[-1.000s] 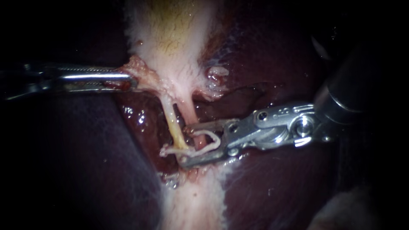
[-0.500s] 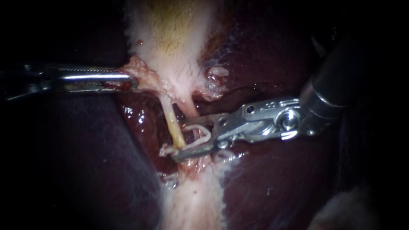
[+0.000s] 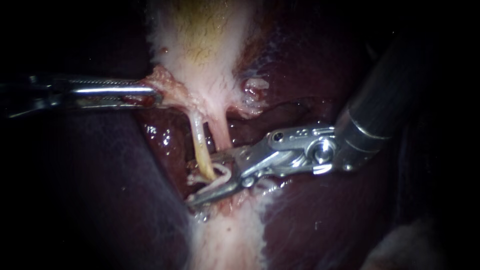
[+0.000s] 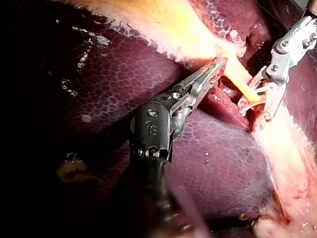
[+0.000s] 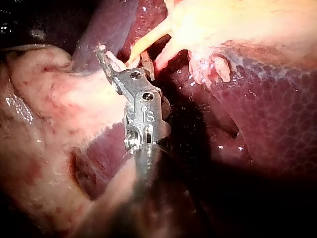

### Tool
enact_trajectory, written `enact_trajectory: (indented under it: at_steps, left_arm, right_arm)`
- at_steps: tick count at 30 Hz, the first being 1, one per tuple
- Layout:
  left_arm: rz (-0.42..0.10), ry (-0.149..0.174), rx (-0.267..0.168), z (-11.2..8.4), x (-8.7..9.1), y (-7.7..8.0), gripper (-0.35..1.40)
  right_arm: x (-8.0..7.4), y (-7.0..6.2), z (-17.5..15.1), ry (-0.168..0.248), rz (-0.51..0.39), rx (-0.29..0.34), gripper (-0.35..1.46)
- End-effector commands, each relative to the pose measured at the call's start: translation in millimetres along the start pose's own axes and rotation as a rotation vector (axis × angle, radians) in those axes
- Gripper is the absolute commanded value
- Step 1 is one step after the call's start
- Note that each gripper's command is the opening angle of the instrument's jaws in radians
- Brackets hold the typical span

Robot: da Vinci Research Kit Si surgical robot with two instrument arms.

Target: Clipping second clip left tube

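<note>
Right instrument [image 3: 202,178] reaches in across the liver [image 3: 325,220], jaws part-way apart; left instrument [image 3: 152,95] clamps the gallbladder's [image 3: 200,50] lower edge. The yellow left tube [image 3: 198,140] hangs down from there, crosswise between the right jaws, inside the white clip [image 3: 224,172] they carry, so squeezing looks next

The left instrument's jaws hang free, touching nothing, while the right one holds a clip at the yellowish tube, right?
No: in the endoscope view the left instrument has jaws shut on pale tissue. The right instrument holds the clip at the tube.
</note>
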Motion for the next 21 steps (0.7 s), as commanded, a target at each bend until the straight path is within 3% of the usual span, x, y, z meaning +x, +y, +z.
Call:
enact_trajectory:
  at_steps: [1, 6, 10, 16, 21]
  left_arm:
    - [0.0, 0.0, 0.0, 0.0, 0.0, 0.0, -0.35]
    - [0.0, 0.0, 0.0, 0.0, 0.0, 0.0, -0.35]
    - [0.0, 0.0, 0.0, 0.0, 0.0, -0.1, -0.35]
    - [0.0, 0.0, -0.001, 0.0, -0.1, -0.3, -0.35]
    - [0.0, 0.0, -0.001, 0.0, -0.1, -0.3, -0.35]
  right_arm:
    - [0.1, -0.2, 0.1, 0.004, 0.002, 0.006, 0.5]
    - [0.3, -1.2, 0.4, 0.027, 0.005, 0.026, 0.5]
    - [0.7, -2.7, 0.9, 0.046, 0.004, 0.043, 0.5]
    - [1.6, -4.8, 1.9, 0.045, -0.001, 0.096, 0.49]
    - [1.7, -5.0, 2.1, 0.032, -0.004, 0.138, 0.46]
